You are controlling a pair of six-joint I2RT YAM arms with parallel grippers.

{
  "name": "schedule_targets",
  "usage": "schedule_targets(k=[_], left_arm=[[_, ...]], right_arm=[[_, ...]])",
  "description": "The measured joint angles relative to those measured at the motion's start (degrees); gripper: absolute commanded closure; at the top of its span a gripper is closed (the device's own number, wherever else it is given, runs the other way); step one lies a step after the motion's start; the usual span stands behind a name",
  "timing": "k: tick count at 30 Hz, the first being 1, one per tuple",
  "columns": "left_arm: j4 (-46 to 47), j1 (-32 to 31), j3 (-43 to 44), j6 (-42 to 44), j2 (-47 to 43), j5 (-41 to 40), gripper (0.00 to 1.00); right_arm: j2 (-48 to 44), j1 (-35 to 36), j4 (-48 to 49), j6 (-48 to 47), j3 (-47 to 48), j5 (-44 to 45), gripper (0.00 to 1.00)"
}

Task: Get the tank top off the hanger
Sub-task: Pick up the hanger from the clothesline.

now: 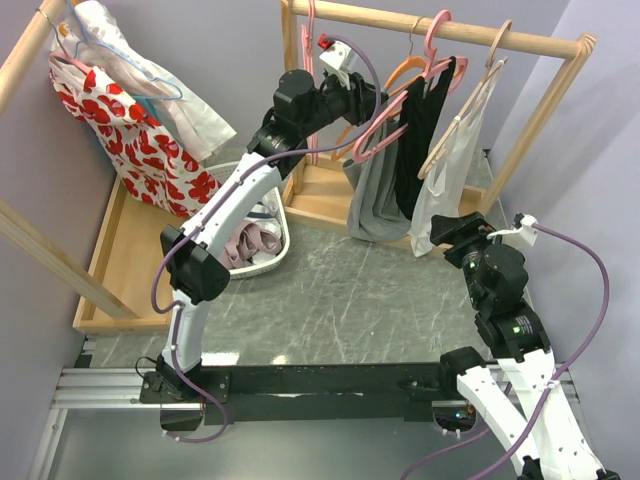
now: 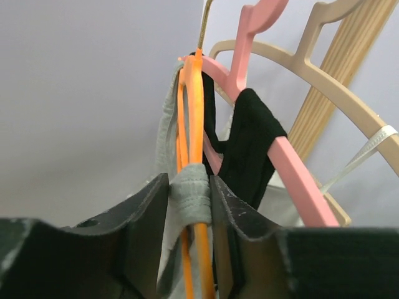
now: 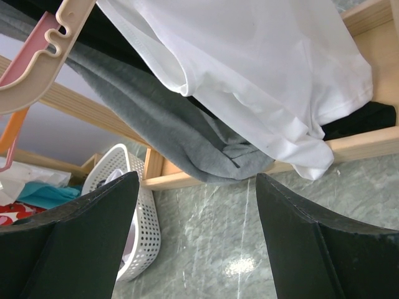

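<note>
Left wrist view first: my left gripper (image 2: 190, 208) had its two dark fingers pinched in close. Right between them sat the strap of the grey tank top (image 2: 188, 196), wrapped over the arm of the orange hanger (image 2: 197, 118). Both fingers pressed against the fabric, so I called that a clamp on strap and hanger arm together. Just past the jaws, to their right, a black top (image 2: 249, 146) hung on a pink hanger (image 2: 293, 168), crowding the orange one near its neck. Farther right curved a pale wooden hanger (image 2: 340, 93) with a thin white strap (image 2: 368, 149) across it.

Over to the right wrist view: my right gripper (image 3: 199, 243) stood spread wide, and nothing lay between its fingers. Only the grey marbled table (image 3: 212, 261) showed through the gap. Beyond the left finger I saw a white perforated basket (image 3: 137, 212). Ahead of the gap ran the wooden rack base (image 3: 358, 149). Above that hung the hems, with the grey tank top's hem drooping lowest, straight ahead of the gap. A white top (image 3: 262, 75) draped beside it toward the right finger, and a sliver of black cloth showed behind.

From the top view, the left gripper was up among the hangers under the wooden rail (image 1: 450, 32). The right gripper sat low on the table side, near the hems.
</note>
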Motion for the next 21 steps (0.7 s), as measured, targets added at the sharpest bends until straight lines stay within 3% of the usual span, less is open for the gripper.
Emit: schedule_targets(k=[5,8,9,21], left_arm=[[-0.35,-0.76,-0.61,0.17,0.0,-0.02,0.77],[-0.46,-1.14,-0.61,0.42,0.0,-0.17,0.97],[-0.59,-1.25,-0.61,0.76,0.0,-0.48,0.99],[-1.68,-2.12,-0.24,1.95,-0.13,-4.04,0.99]], right_arm=[[0.15,-0.02,-0.02,0.0,0.0,-0.42,0.17],[0.15,-0.13,0.0,0.0,0.0,-0.48,0.16],[0.15,-0.17,-0.02,0.0,0.0,-0.59,0.16],[0.15,-0.48,-0.37,0.0,0.0,-0.83,0.16]])
